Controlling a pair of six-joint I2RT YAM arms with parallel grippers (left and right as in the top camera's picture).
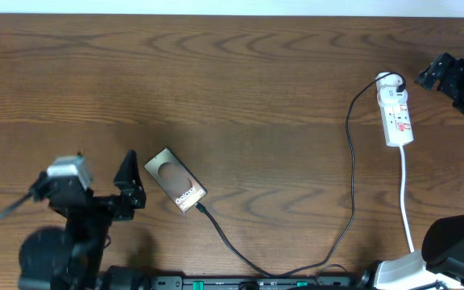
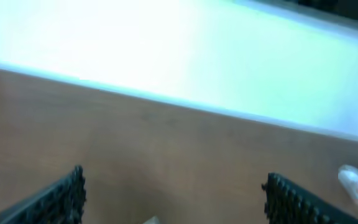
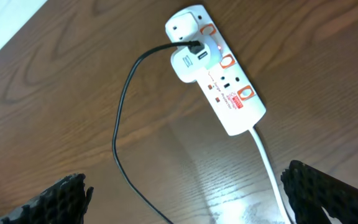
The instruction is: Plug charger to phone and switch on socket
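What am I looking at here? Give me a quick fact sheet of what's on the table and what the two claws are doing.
Phone: lying flat, left of centre
Charger: black cable from socket to phone's end
Socket: white strip, far right
Left gripper: open, beside phone, empty
Right gripper: open, near socket, empty
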